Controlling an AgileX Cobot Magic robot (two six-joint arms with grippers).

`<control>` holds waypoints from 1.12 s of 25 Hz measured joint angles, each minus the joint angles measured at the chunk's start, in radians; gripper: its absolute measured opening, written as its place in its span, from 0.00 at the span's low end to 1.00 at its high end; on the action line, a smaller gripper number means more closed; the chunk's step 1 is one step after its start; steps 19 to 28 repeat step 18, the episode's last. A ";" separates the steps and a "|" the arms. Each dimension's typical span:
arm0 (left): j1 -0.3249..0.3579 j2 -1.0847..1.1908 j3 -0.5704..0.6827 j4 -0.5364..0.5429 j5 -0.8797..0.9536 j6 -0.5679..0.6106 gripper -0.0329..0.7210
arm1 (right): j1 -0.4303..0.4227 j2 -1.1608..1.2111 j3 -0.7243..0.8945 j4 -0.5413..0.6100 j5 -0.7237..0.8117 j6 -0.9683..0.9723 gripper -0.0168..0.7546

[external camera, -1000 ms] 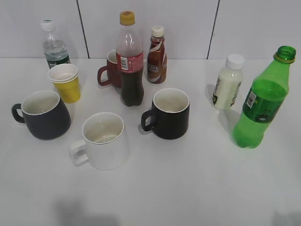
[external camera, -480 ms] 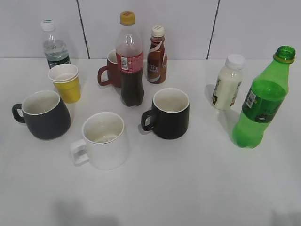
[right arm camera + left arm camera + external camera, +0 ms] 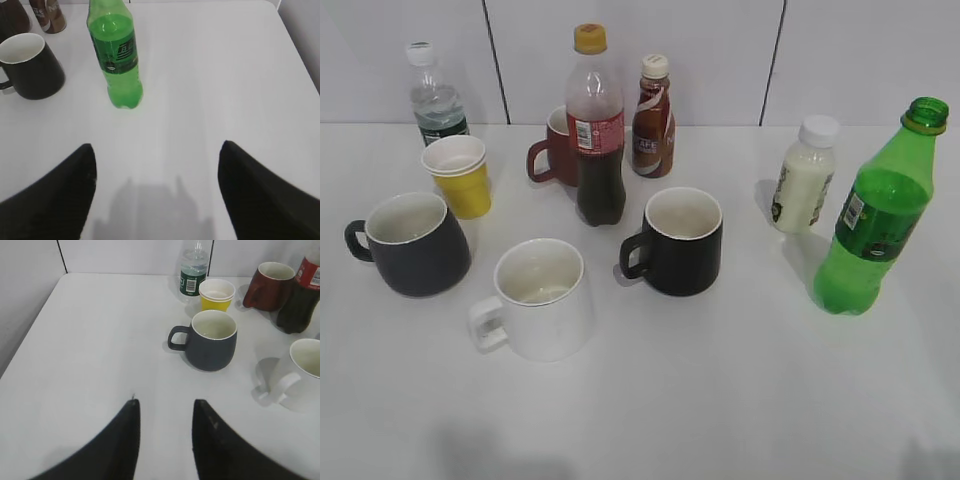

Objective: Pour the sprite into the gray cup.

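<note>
Count on the white table (image 3: pixel 720 400): five bottles, five cups. Bottles: tall translucent green plastic sprite bottle (image 3: pixel 873 215), cola bottle with red label and yellow cap (image 3: pixel 596 128), brown coffee-drink bottle (image 3: pixel 653 118), small clear water bottle (image 3: pixel 434 96), white milky bottle with white cap (image 3: pixel 804 175). Cups: squat dark gray mug (image 3: pixel 412 243), white mug (image 3: pixel 536 299), straight-sided black mug (image 3: pixel 678 240), dark red mug (image 3: pixel 556 149) partly behind the cola, yellow paper cup stack (image 3: pixel 460 174). Sprite stands upright at the far right of the exterior view, capped in green, green neck ring showing, dark green label, liquid filling most of the body; nearest neighbour is the white milky bottle, just behind-left of it. Gray cup sits upright at the far left, handle to the left, off-white inside, looks empty, well apart from the sprite. Neither arm shows in the exterior view; only the wrist views show them. Left gripper (image 3: pixel 164 412): dark fingers a narrow gap apart, nothing between them, hovering near the gray cup (image 3: pixel 209 339). Right gripper (image 3: pixel 157 160): fingers spread wide, empty, facing the sprite (image 3: pixel 115 55), not touching it. Right wrist view misses the bottle's cap; exterior view shows it.
</note>
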 joint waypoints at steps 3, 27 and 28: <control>0.000 0.000 0.000 0.000 0.000 0.001 0.39 | 0.000 0.000 0.000 0.000 -0.001 0.000 0.75; 0.000 0.000 0.000 0.000 0.000 0.001 0.36 | 0.000 0.000 0.000 0.000 -0.001 0.000 0.75; 0.000 0.000 0.000 0.000 0.000 0.001 0.36 | 0.000 0.000 0.000 0.000 -0.001 0.000 0.75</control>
